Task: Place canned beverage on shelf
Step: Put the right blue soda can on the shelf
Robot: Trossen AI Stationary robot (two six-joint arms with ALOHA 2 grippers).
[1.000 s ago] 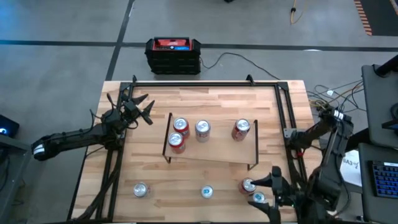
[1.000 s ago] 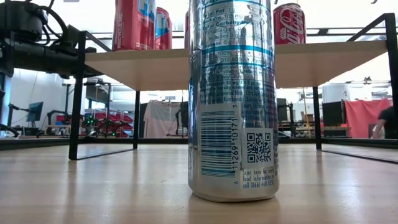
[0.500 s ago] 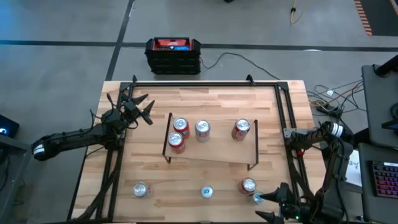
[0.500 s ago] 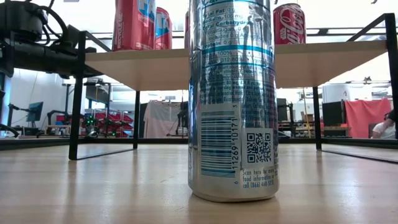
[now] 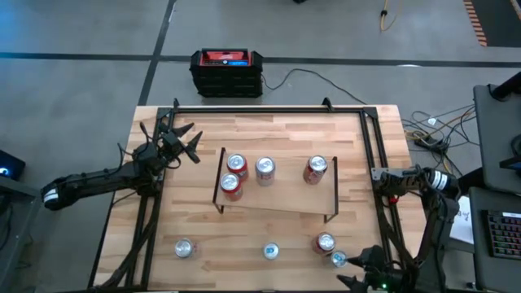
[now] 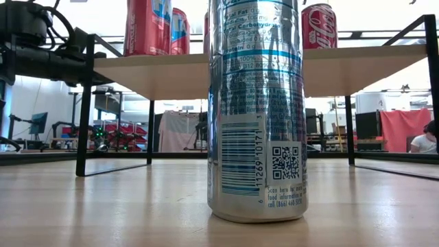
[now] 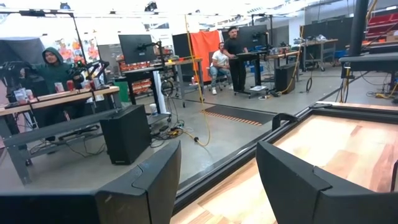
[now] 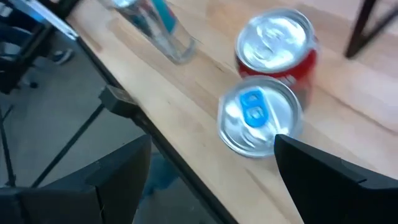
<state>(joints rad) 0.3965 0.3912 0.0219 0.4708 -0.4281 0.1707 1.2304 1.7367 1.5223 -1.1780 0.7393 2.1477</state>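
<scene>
The shelf [image 5: 277, 203] stands mid-table on thin black legs, bearing three red cans [image 5: 315, 169] and a silver one [image 5: 264, 168]. On the tabletop near the front edge stand a silver can [image 5: 184, 248], a slim silver-blue can [image 5: 270, 251] [image 6: 257, 110], a red can [image 5: 325, 242] [image 8: 277, 46] and a blue-tabbed can [image 5: 338, 259] [image 8: 260, 115]. My right gripper [image 5: 353, 271] [image 8: 211, 140] hovers open at the near right corner, slanting down beside the blue-tabbed can. My left gripper [image 5: 183, 140] [image 7: 217, 168] waits open at the far left.
A black metal frame [image 5: 269, 108] runs round the tabletop, its near right rail [image 8: 130, 112] just under my right gripper. A red-and-black box [image 5: 227, 72] sits on the floor beyond the far edge. People [image 7: 53, 65] sit and stand in the room behind.
My right gripper has moved from above the red can toward the table's near edge, sinking and rolling about its own line as it went. Its fingers have stayed open. No can has moved.
</scene>
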